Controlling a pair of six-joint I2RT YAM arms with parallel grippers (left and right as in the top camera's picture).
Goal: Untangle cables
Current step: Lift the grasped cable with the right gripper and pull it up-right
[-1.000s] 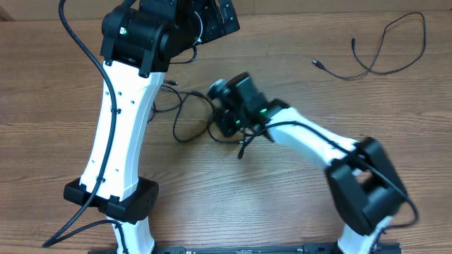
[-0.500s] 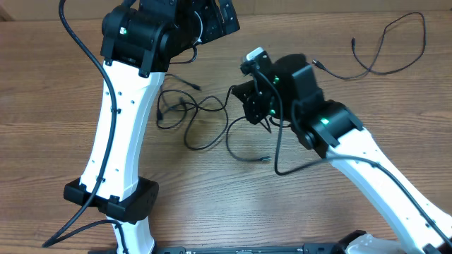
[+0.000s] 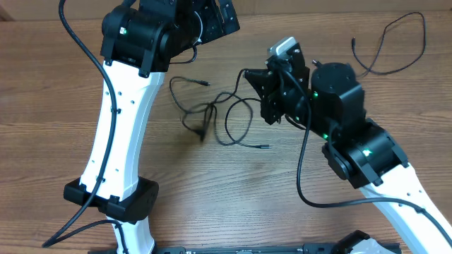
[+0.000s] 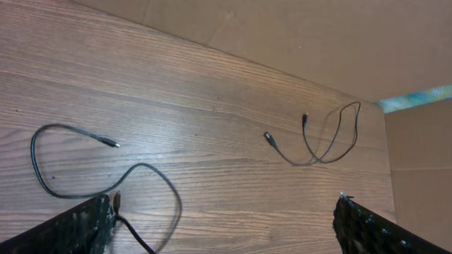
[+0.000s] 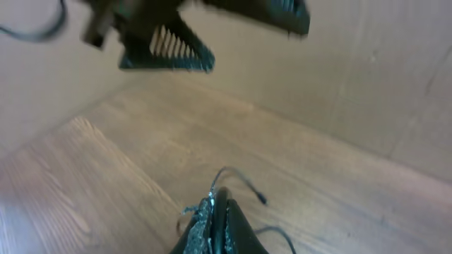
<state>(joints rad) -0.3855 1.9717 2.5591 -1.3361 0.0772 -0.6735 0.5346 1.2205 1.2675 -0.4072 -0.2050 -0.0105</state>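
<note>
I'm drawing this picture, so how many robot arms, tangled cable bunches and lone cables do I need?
White-and-black robot arms: 2
Tangled bunch of thin black cables: 1
Lone thin black cable: 1
Total: 4

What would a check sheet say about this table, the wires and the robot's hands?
Surface: wooden table, no spills seen.
Job's things: tangle of thin black cables mid-table; one loose cable lies apart, far right.
Clutter: nothing seen.
Grippers: left gripper open and empty above the table; right gripper shut on a strand of the tangle.
Cables: thick arm cables hang from both arms, apart from the tangle.
Surroundings: brown board behind the table.
</note>
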